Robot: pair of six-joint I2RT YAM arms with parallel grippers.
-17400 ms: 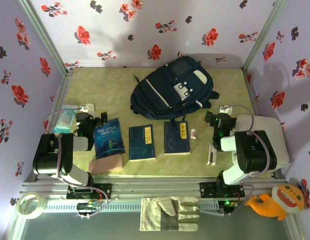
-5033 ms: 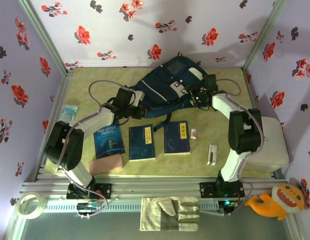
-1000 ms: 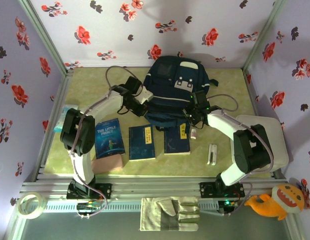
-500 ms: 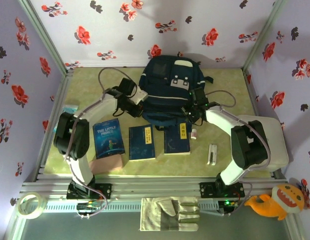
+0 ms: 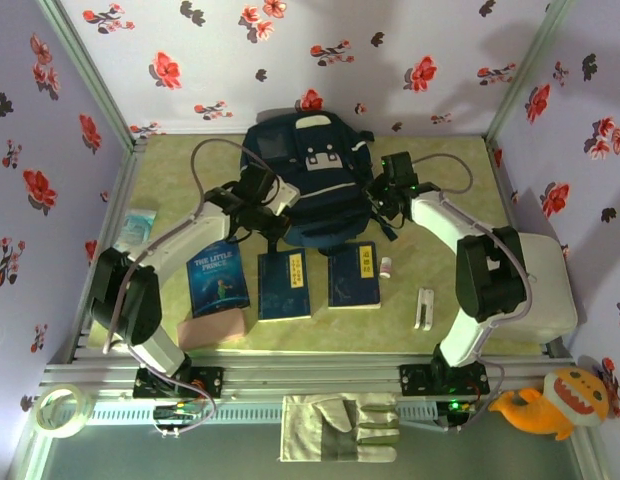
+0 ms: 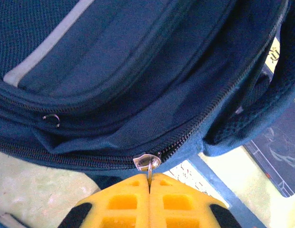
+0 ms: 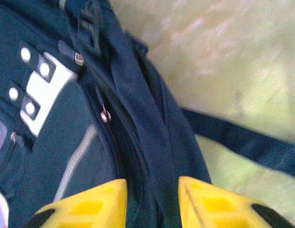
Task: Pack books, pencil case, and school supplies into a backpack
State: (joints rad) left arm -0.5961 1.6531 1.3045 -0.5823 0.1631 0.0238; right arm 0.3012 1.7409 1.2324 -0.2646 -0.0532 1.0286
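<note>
The backpack [image 5: 305,185] lies at the far middle of the worktop [image 5: 460,180]. The left hand [image 6: 149,179], at the bag's near-left edge, is pinched tight on the zip pull [image 6: 147,161]. The right hand [image 7: 152,187], at the bag's right side, has its fingers partly spread with the bag's edge between them; whether they touch it is unclear. Three books [image 5: 284,284] lie in a row just near of the bag. The pencil case [image 5: 211,329] lies nearer still, on the left.
</note>
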